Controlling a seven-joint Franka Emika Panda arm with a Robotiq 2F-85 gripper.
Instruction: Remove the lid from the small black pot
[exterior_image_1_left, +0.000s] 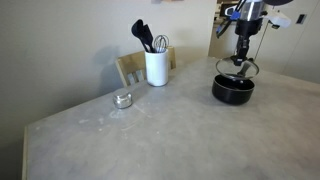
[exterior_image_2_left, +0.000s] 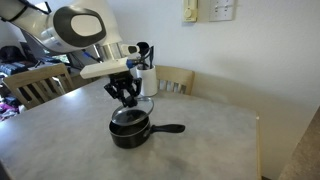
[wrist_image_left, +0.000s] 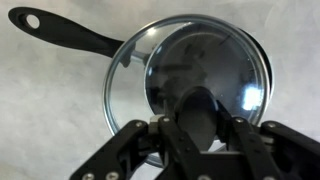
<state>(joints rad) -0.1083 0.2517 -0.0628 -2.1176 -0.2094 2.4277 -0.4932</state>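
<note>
My gripper (wrist_image_left: 200, 128) is pinched tight on the black knob (wrist_image_left: 200, 105) of the lid (wrist_image_left: 215, 55) (round clear glass with a thin shiny rim), holding it tipped just above the small black pot (exterior_image_1_left: 232, 93), and farther off a white holder (exterior_image_1_left: 156, 69) is full of black kitchen tools (exterior_image_1_left: 143, 33).

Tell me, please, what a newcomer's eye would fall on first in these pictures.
The hand grips the glass lid, holding it slightly above the small black pot on the table. Elsewhere on it stand a white utensil holder and a small metal cup.
</note>
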